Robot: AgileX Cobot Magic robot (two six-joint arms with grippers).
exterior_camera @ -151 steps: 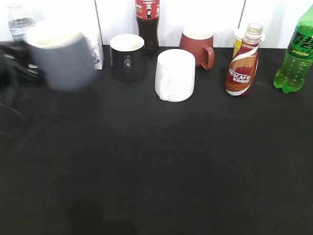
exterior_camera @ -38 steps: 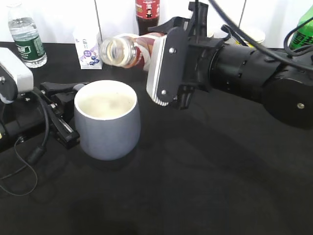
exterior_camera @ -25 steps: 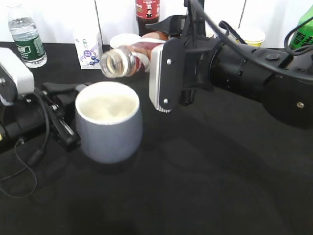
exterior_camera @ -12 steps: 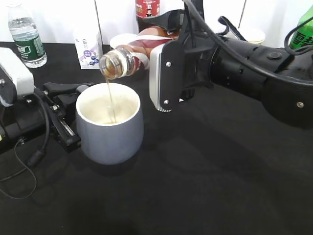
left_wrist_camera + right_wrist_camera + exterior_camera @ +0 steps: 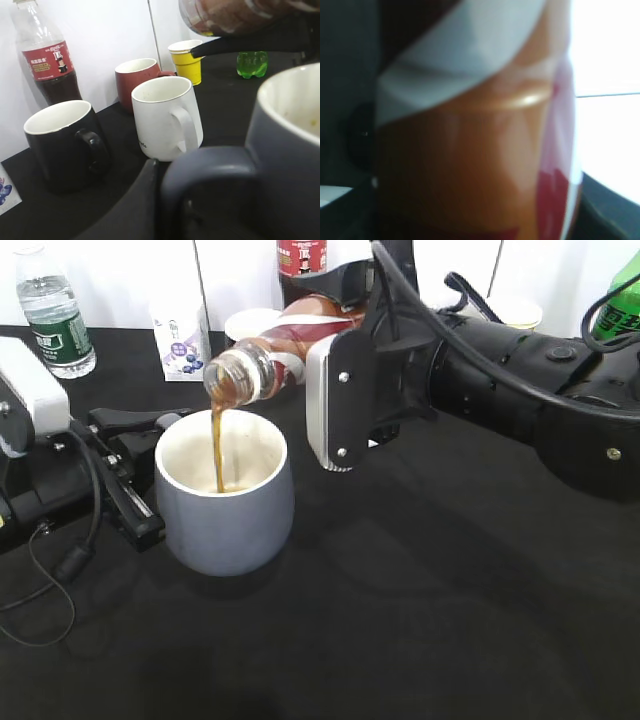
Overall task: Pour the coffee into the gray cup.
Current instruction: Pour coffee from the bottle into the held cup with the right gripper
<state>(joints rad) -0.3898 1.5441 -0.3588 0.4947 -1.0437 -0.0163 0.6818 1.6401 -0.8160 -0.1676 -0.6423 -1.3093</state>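
The gray cup is held upright above the black table, left of centre. My left gripper is shut on its loop handle from the left. My right gripper is shut on the coffee bottle, which is tipped with its open neck over the cup. A brown stream of coffee runs from the neck into the cup and pools at the bottom. The bottle's swirled label fills the right wrist view. The cup's rim fills the right of the left wrist view.
Behind stand a black mug, a white mug, a red mug, a yellow paper cup, a cola bottle, a green soda bottle, a water bottle and a small carton.
Earlier the cup was being carried in. Since then the right gripper tipped the bottle further over it, and the thin stream has grown into a thick brown one.
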